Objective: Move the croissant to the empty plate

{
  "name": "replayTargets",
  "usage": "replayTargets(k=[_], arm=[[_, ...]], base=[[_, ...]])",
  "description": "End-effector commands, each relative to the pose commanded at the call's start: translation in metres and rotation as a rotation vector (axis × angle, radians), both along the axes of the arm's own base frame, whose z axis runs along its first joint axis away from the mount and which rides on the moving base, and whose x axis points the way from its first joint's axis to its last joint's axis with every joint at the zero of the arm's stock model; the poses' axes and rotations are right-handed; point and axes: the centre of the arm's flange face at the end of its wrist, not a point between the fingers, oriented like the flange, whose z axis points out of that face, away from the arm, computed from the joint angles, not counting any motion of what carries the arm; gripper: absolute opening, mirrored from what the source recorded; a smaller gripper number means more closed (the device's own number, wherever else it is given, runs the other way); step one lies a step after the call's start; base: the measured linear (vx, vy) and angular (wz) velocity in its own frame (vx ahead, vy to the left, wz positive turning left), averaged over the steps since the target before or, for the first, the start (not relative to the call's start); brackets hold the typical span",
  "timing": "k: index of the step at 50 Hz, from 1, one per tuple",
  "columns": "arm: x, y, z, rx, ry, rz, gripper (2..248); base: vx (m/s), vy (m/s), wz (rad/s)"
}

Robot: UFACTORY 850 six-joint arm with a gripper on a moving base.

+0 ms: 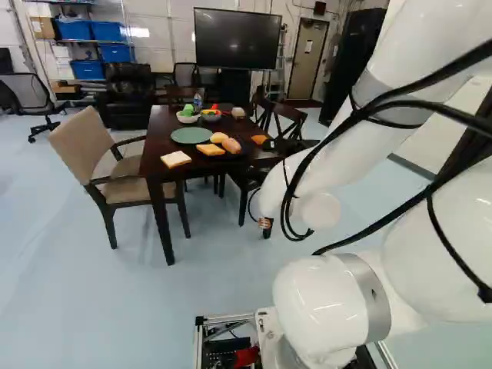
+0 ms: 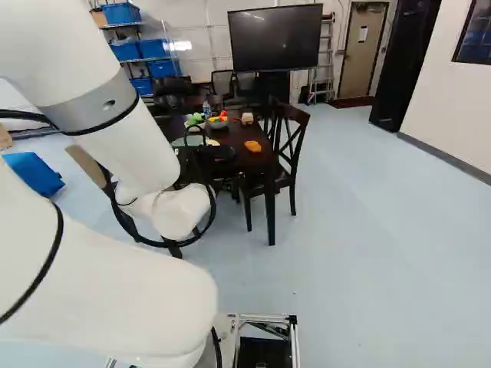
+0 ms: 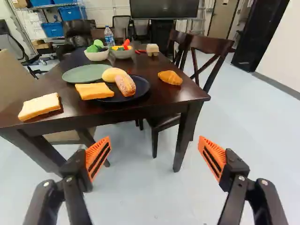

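Step in hand, by judgement: approach, ahead of any grasp. Croissant on the dark wooden table, near the corner beside the closest chair; apart from the dark plate, with nothing seen touching it. Gripper spread wide, nothing between the orange pads; short of the table's near edge, with floor in sight between the fingers.

Likely goal: green plate, bare, beyond the dark plate as reckoned from the croissant. On the dark plate, a round bun and a long sugared pastry. Yellow slice at that plate's rim; unable to tell whether propped on it or just beside. Pale slice by the table edge, outside the job.

Next, probably: keep the gripper above tabletop height, bring it forward, base included if reach falls short, then tip it down over the croissant, one finger to each side. Watch for the chair back close by and for a knock against the table edge. Close gently; probably light and soft, apt to roll or squash. After that, lift high enough to pass over bun and pastry, and lower onto the middle of the green plate before letting go.
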Motion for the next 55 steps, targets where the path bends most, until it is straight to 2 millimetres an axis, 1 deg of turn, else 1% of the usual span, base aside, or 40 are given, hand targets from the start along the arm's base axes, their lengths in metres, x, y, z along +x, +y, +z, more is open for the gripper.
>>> replayTargets(k=[29,48,55], arm=[[0.0,0.0,0.0,0.0,0.0,0.0,247],[0.0,0.0,0.0,0.0,0.0,0.0,247],[0.0,0.0,0.0,0.0,0.0,0.0,247]], base=[[0.132,-0.08,0.105],[0.155,-0.111,0.017],[0.161,-0.071,-0.025]])
